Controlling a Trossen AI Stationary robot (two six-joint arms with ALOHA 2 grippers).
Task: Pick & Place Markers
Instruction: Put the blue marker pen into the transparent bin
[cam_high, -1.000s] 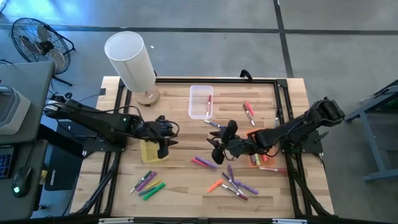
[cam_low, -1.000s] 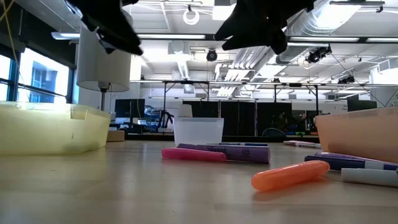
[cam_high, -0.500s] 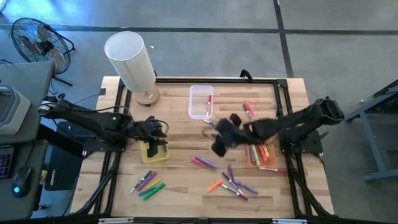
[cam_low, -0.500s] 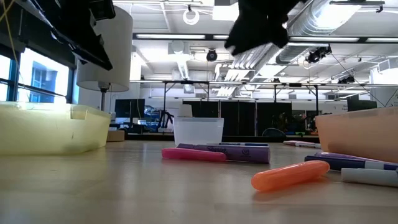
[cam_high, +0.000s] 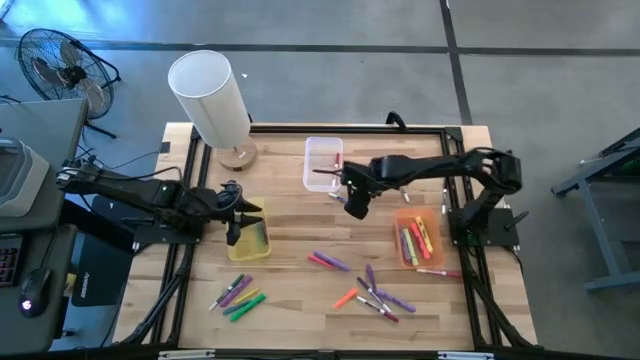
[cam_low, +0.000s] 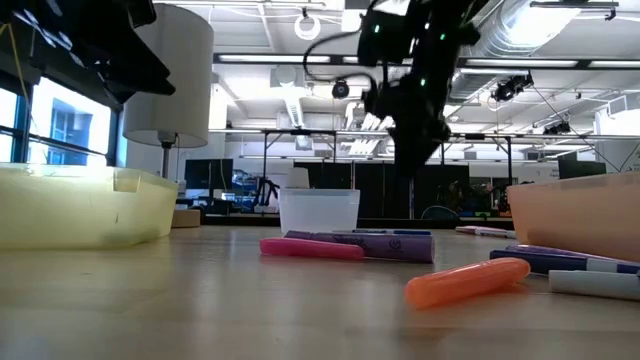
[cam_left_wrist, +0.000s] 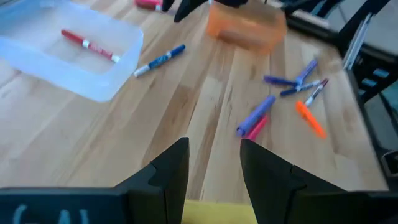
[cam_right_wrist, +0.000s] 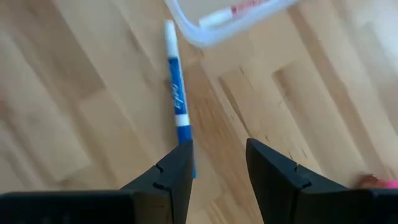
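While poised above a blue marker (cam_right_wrist: 177, 99) beside the clear bin (cam_high: 322, 162), right gripper (cam_right_wrist: 216, 163) parted, empty. Left gripper (cam_left_wrist: 214, 160) over yellow bin (cam_high: 248, 238) — also spread, holding nothing. Remaining markers (cam_high: 372, 291) scattered on table (cam_high: 300, 300); several inside orange bin (cam_high: 415, 238).

High view: overhead, facing straight down, far enough to take in the whole table (cam_high: 300, 215) and surrounding floor. Low view: at tabletop height, level across the table into the room behind. Left wrist view: low above the wood, facing the clear bin (cam_left_wrist: 74, 56), which the high and low views share. Right wrist view: very close, facing down onto a blue marker (cam_right_wrist: 177, 106) beside that bin.
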